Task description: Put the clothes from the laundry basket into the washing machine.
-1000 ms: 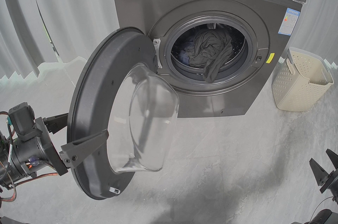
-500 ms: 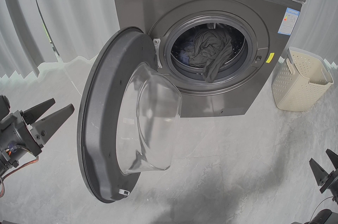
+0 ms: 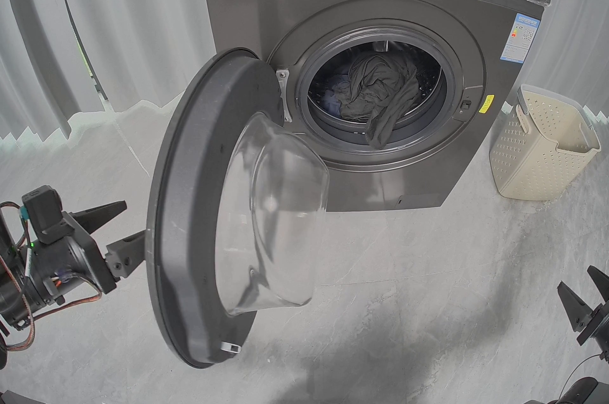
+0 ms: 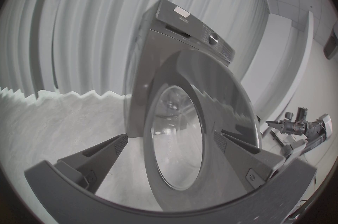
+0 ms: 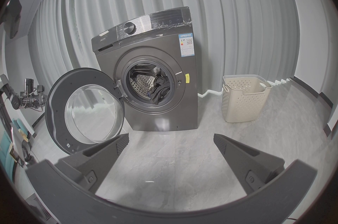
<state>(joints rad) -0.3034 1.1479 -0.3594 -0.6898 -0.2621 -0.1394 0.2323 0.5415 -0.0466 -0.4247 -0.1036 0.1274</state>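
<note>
The grey washing machine stands with its round door swung open to the left. Dark clothes lie in the drum, and one grey piece hangs over the drum's rim. In the right wrist view the clothes show in the opening. My left gripper is open at the door's outer side, its lower finger partly hidden by the door's rim. In the left wrist view the door stands between the spread fingers of the left gripper. My right gripper is open, low at the right, holding nothing.
A cream perforated laundry basket stands on the floor right of the machine; its inside looks empty in the right wrist view. White curtains hang behind. Grey floor lies open in front of the machine.
The door has swung a little toward the machine. My left gripper let go of the door's edge, drew back to the left, then came to the door's outer side again. The right arm stayed still.
</note>
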